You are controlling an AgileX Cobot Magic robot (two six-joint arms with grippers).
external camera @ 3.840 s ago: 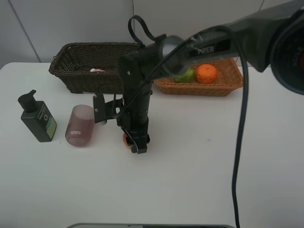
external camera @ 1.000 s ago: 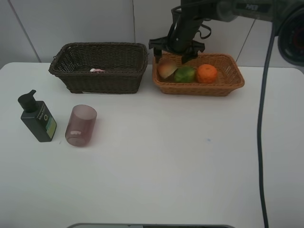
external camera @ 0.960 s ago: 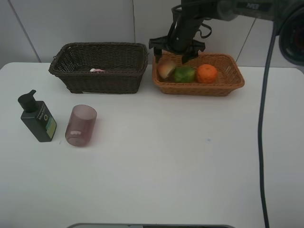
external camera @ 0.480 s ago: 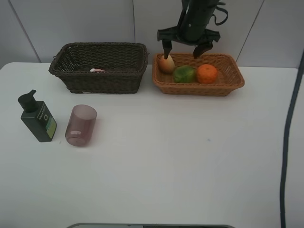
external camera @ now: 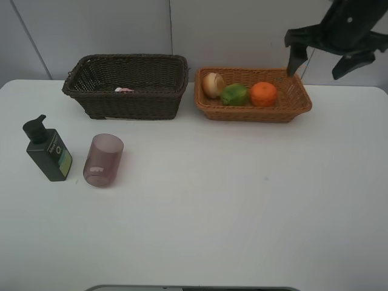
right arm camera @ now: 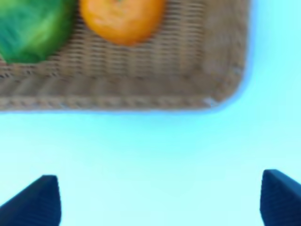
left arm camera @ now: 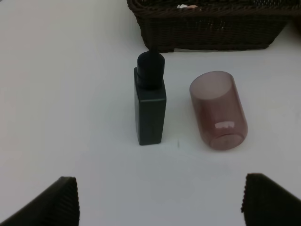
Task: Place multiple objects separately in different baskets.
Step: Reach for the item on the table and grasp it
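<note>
My right tool (external camera: 321,63) hangs in the air by the back right corner of the light tan basket (external camera: 254,114), its fingers spread apart and empty, and most of its arm is cut off by the frame. My right wrist view is blurred and tinted blue, showing only part of the green fruit (external camera: 235,94) and the orange (external camera: 264,93) in that basket. The pale reddish fruit (external camera: 213,84) beside them falls outside it. My left tool (left arm camera: 160,202) shows only as two dark fingertips, wide apart, holding nothing. The pump bottle (left arm camera: 150,110) and purple cup (left arm camera: 218,110) stand side by side on the table (external camera: 242,206). In the dark brown basket (external camera: 124,100) only a sliver of the pink bottle (external camera: 124,90) peeks over the rim.
</note>
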